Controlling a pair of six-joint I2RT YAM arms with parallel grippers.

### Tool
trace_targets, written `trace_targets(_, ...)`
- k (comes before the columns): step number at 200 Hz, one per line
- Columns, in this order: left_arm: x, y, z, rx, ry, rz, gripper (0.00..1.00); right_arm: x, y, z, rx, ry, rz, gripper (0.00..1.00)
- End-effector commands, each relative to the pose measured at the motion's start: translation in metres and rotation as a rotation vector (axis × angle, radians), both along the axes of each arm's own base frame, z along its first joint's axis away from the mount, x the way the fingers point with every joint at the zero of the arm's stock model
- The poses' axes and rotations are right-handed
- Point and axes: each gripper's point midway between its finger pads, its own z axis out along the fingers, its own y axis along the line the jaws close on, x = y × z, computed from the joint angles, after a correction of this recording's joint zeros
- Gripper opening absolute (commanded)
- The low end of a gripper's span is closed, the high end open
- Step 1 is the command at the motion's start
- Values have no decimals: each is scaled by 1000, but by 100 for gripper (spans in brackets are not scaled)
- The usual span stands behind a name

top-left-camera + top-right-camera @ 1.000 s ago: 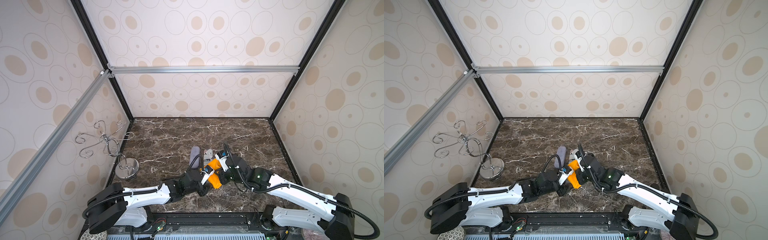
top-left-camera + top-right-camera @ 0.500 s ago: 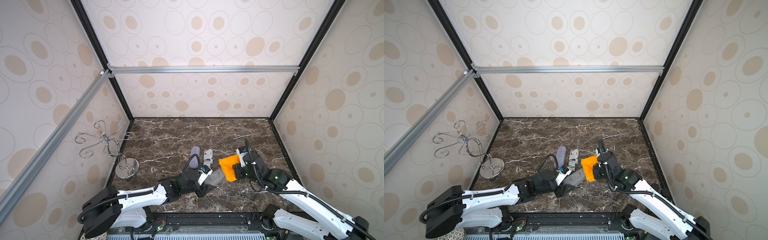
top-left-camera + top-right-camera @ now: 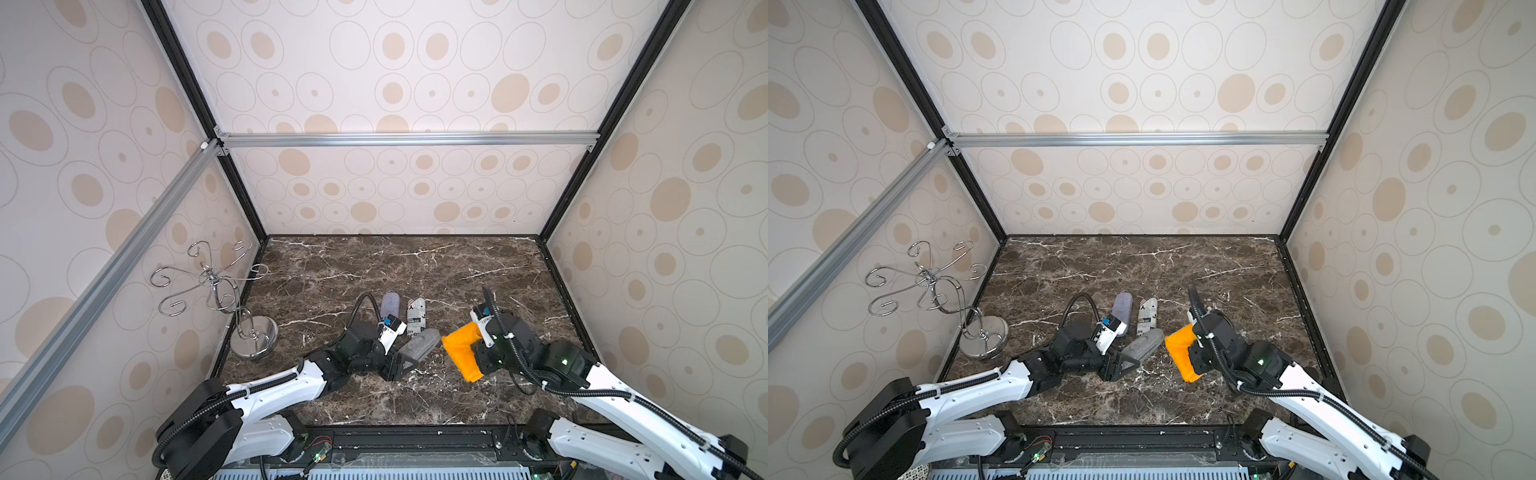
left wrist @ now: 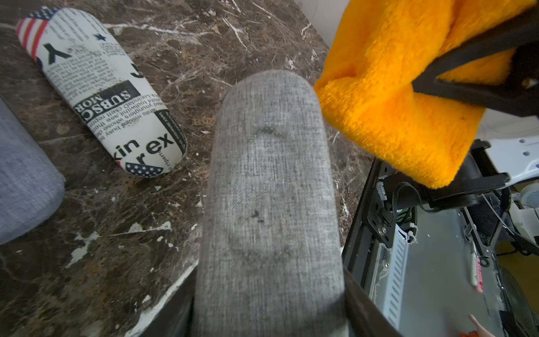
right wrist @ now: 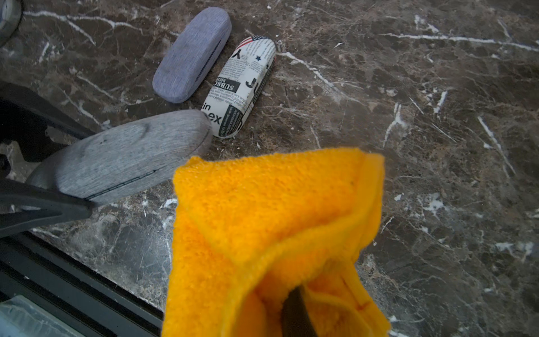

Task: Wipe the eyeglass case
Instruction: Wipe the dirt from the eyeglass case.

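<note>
Dark marble table point(image 3: 374, 266) is carrying everything. Near its front middle, the left gripper point(image 3: 397, 366) is clamping its jaws on the near end of the grey eyeglass case point(image 3: 419, 344) and seems to be holding it off the marble. The right gripper point(image 3: 476, 355) is pinching a folded orange cloth point(image 3: 457, 353), which is hanging just beside the case's free end; contact is not clear. Small dark marks point(image 4: 256, 214) are showing on the fabric in the left wrist view, so the wiping is probably not finished. The long axis is running diagonally, the free end pointing away and to the robot's right.
</note>
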Motion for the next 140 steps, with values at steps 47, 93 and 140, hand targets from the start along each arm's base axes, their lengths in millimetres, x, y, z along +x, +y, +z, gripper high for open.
trace_targets(47,2,-15,22,16,-86,-51,42,-11,70,0,-67,23,253,0)
trace_targets(93,3,-24,31,-24,-107,-67,40,-52,128,-10,80,136,484,0)
trace_targets(140,-3,-21,31,-9,-135,-102,39,-29,105,-26,7,96,340,0)
